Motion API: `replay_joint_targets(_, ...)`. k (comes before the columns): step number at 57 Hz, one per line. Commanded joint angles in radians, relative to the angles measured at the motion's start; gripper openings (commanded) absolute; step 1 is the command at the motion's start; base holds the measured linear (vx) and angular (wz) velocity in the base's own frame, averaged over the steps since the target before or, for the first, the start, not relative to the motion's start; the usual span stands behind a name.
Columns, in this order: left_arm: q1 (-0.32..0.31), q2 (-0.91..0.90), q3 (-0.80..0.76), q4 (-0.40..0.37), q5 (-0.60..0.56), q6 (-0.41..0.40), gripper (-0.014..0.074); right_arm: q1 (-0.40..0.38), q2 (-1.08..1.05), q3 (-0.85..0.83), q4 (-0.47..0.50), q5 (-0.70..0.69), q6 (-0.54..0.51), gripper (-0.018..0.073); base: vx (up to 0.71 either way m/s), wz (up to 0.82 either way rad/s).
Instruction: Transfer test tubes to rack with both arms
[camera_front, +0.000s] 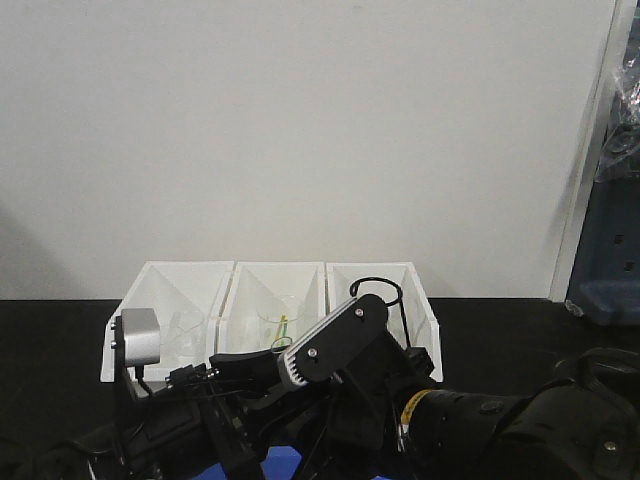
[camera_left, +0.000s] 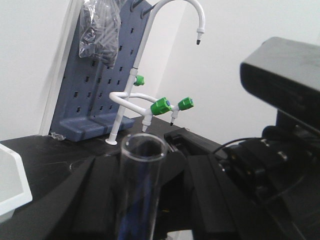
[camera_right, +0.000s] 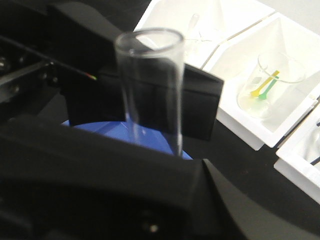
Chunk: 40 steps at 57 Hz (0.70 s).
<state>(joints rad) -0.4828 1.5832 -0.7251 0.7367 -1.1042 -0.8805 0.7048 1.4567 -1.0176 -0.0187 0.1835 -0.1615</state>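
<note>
Right gripper clamps upright test tube (camera_left: 143, 180), open rim clear above; left gripper open, not clamping it; white bins (camera_right: 245, 130) edge upper right.

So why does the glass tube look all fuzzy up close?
Right wrist view: the test tube sits very near the lens, so it's soft and smeary, while the beaker behind looks clearer. Left wrist view: the tube's rim and its lower part blur; the white tap is sharp. Front view: the black table is dark with little detail.
</note>
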Motion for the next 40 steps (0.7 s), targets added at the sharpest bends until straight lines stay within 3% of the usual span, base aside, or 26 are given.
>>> replay_joint_targets(1,-0.003,-0.037,-0.029,-0.034,-0.086,-0.009,0.0442,-0.011,-0.032,-0.035,-0.003,-0.087,0.005,-0.0011,0.00,0.00)
replay_joint_targets(7,-0.001,-0.037,-0.029,-0.041,-0.086,-0.009,0.0442,-0.048,-0.032,-0.035,-0.003,-0.087,0.024,-0.0011,0.00,0.00)
replay_joint_targets(23,-0.001,-0.037,-0.029,-0.088,-0.084,-0.009,0.0442,-0.257,-0.061,-0.035,-0.006,-0.087,0.068,-0.0010,0.00,0.00)
replay_joint_targets(40,-0.001,-0.037,-0.029,-0.086,-0.078,-0.009,0.0441,-0.470,-0.264,-0.031,-0.020,-0.088,0.072,-0.0010,0.00,0.00)
